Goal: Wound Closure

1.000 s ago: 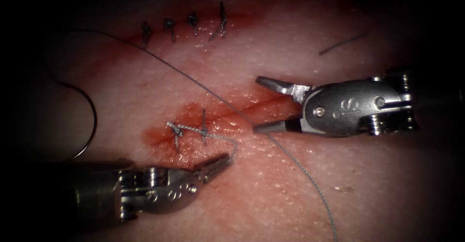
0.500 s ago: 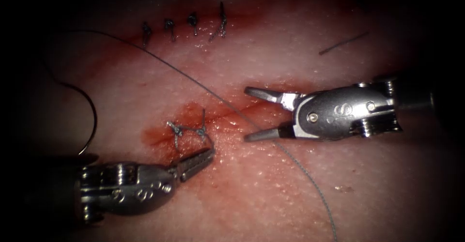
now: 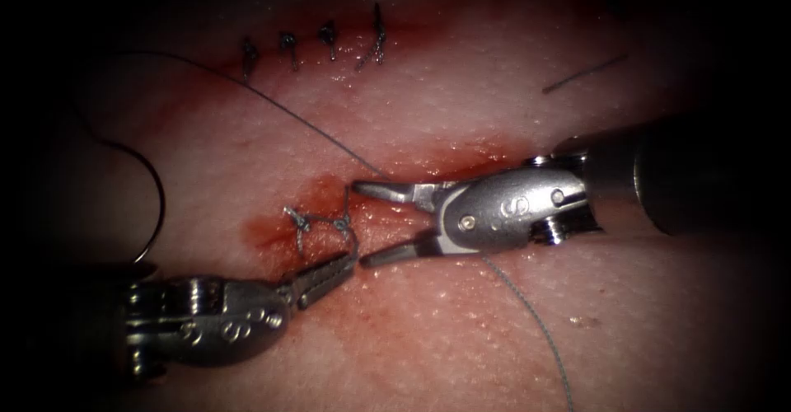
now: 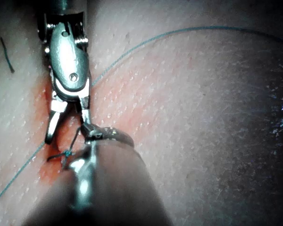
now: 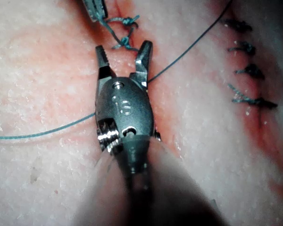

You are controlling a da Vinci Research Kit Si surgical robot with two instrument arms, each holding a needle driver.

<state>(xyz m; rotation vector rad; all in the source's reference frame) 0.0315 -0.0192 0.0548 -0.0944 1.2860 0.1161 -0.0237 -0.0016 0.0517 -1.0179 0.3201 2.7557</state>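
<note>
Pale pink pork-belly tissue (image 3: 461, 338) lies under both tools, stained with red fluid (image 3: 272, 232) around a short cut (image 3: 445, 169) that runs up and to the right from the stained patch. Two dark knotted stitches (image 3: 321, 224) cross the left end of this cut, and a row of four finished dark stitches (image 3: 313, 48) sits higher on the tissue over a second closed cut. The left arm's slim silver needle driver (image 3: 342, 264) comes in from the lower left, its jaws closed on a short tail of thread just below the nearer knot. The right arm's broader silver tool (image 3: 371, 224) comes in from the right with its jaws spread wide and holding nothing, one tip above and one below the line of the cut, close to the knots; the right wrist view (image 5: 125, 56) shows the knotted tail between its open tips. A long fine grey thread (image 3: 527, 313) runs from the upper left across the tissue, passes under the right tool and trails off toward the lower right. The thin curved dark needle (image 3: 152, 206) lies free on the tissue, well left of the cut, not in the tissue and gripped by neither tool. A short cut end of thread (image 3: 583, 74) lies apart at the upper right.
</note>
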